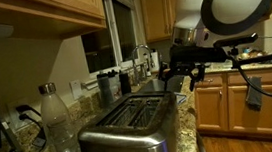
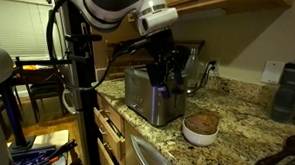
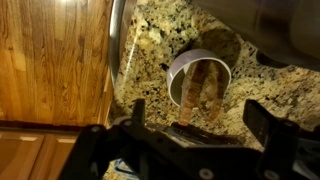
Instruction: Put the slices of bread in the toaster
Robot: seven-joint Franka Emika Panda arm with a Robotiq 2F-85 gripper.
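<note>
Two tan, grainy slices of bread (image 3: pixel 205 88) stand in a white bowl (image 3: pixel 175 75) on the granite counter. In an exterior view the bowl (image 2: pixel 198 133) sits just in front of the shiny steel toaster (image 2: pixel 150 96). The toaster (image 1: pixel 131 127) has two long dark slots on top and both look empty. My gripper (image 3: pixel 200 125) is open with its fingers wide apart. It hangs above the counter, over the near side of the bowl, and holds nothing. In both exterior views the gripper (image 1: pixel 181 74) (image 2: pixel 170 73) hovers above counter level beside the toaster.
A clear plastic bottle (image 1: pixel 55 119) stands next to the toaster. A sink with a faucet (image 1: pixel 146 55) lies further along the counter. Wooden cabinet fronts (image 3: pixel 50 60) drop below the counter edge. A dark container (image 2: pixel 287 94) and a dark utensil (image 2: pixel 284 159) sit beyond the bowl.
</note>
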